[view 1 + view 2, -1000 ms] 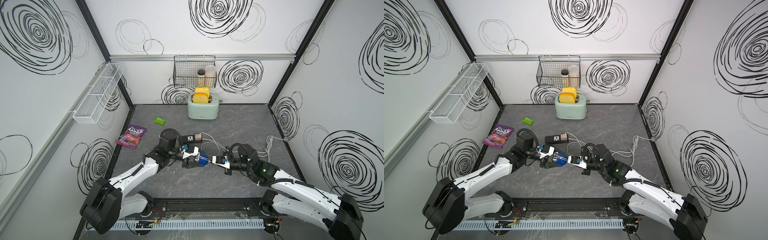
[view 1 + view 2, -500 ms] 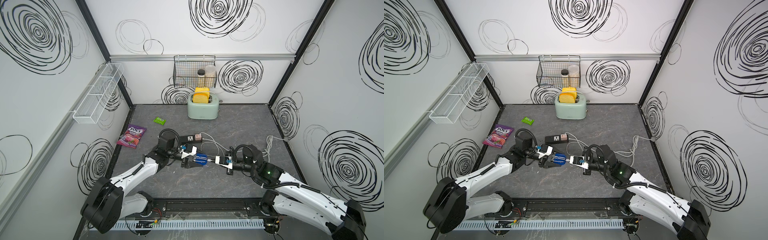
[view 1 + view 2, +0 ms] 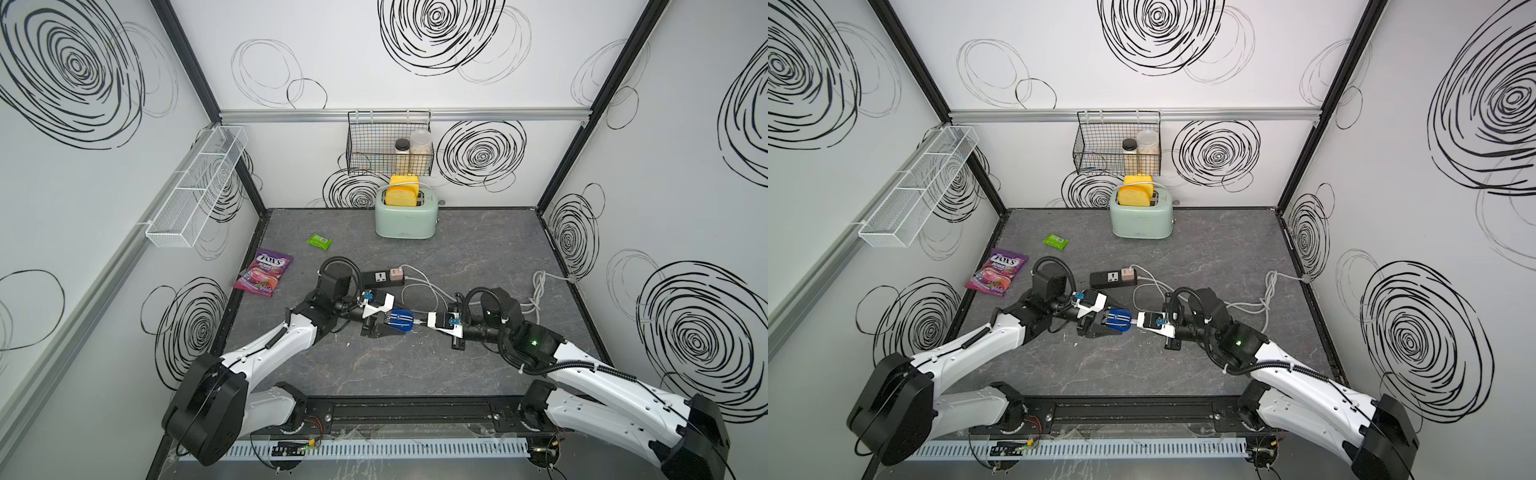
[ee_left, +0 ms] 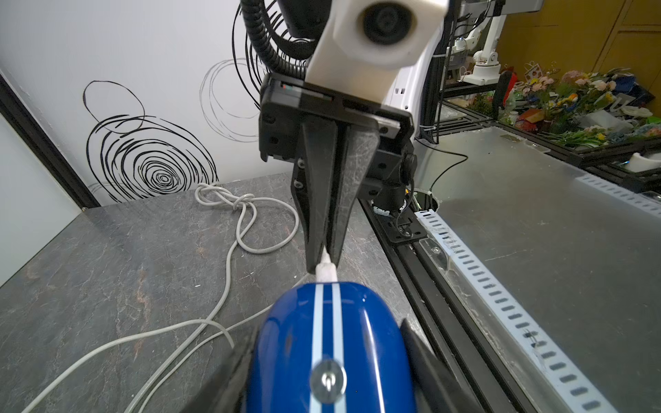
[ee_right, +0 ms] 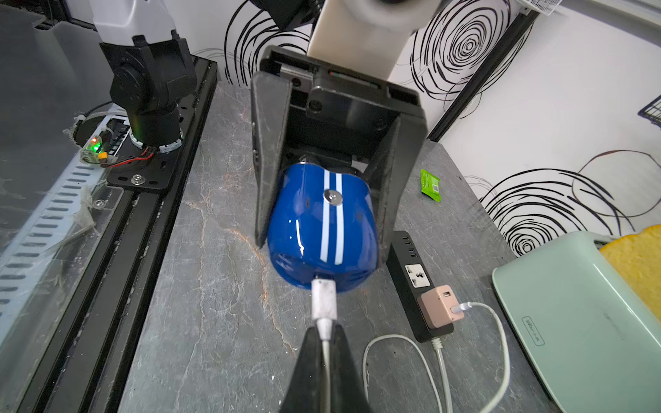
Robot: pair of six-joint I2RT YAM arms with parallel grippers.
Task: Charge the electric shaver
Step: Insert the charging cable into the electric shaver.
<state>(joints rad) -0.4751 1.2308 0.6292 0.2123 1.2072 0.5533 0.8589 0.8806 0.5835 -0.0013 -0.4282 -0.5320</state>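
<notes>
Glossy, rounded blue electric shaver (image 5: 322, 221) is clamped in left tool (image 5: 323, 246), pointed port-first at right tool (image 4: 324, 259), pinched on white plug (image 5: 323, 298).

Blue shaver (image 5: 304, 221) — white stripes, pinkish adapter (image 5: 437, 306)

Printed "FOX'S" above "BERRIES" on the purple candy bag (image 3: 263, 277) (image 3: 996, 272) lying on the surface (image 3: 415, 365), legible in both top views. Small framed logo on the mint toaster (image 5: 572, 321): too blurred to read. Green sachet (image 5: 430, 185) print: illegible.

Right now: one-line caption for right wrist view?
Left gripper clamps electric shaver; right gripper holds white plug at its end.
</notes>
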